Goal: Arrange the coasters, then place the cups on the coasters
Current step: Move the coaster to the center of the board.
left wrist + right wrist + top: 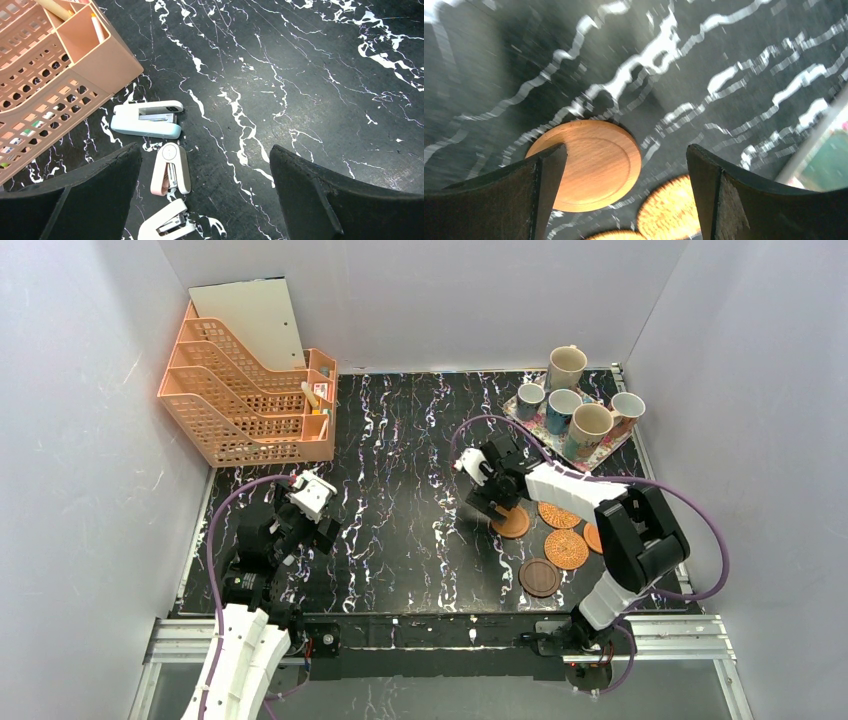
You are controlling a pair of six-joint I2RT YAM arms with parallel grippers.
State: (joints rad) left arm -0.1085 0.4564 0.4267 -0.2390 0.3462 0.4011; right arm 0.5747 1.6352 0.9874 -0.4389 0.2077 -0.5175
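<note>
Black marble-patterned tabletop (pixel 400 490) sits between plain white walls (pixel 80 440). Right gripper (pixel 497 502), jaws wide, hangs over a smooth mid-brown wooden coaster (pixel 596 162) at centre right, beside woven wicker coasters (pixel 566 548). Ceramic mugs (pixel 590 425) crowd the floral tray (pixel 530 418) upper right. Left gripper (pixel 205 200) gapes empty above three staplers (pixel 170 170).

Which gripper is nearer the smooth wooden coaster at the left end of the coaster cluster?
Right. The right gripper hovers open directly over the wooden coaster, jaws either side of it in the wrist view. The left gripper sits far across the table, above the staplers.
</note>
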